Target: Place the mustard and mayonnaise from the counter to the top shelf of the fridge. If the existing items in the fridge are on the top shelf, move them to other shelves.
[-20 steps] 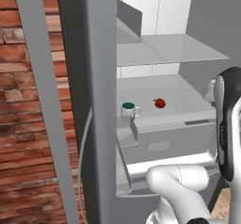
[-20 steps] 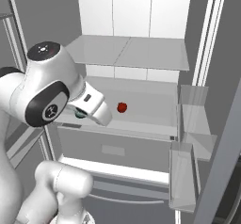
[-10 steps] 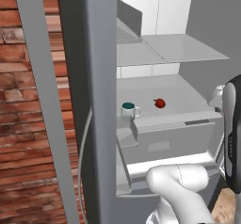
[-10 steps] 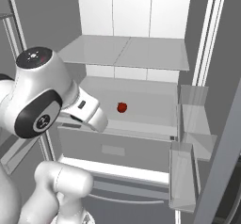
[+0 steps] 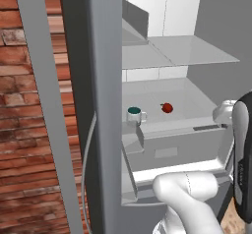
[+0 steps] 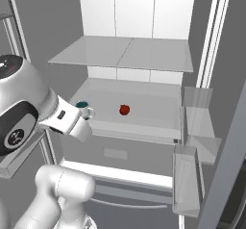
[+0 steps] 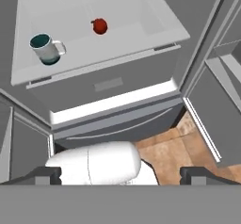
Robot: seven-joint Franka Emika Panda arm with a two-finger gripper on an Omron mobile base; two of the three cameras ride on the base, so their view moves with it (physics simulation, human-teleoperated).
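Fridge [image 6: 33, 40] is standing wide open. The top shelf [image 6: 125, 54] looks bare to me, so the mug [image 7: 45, 48] and red fruit [image 7: 99, 26] on the lower shelf [image 6: 144, 108], mug to the left, probably don't need shifting. The claw [image 7: 120, 173] hangs back in front of the fridge, jaws spread wide with nothing between them, aimed down at that lower shelf and the floor. My guess: this is the checking step, and next the robot has to head over to the counter for the mustard and mayo. Neither bottle nor jar is anywhere I can spot, and the claw tips are barely peeking in at the edge.
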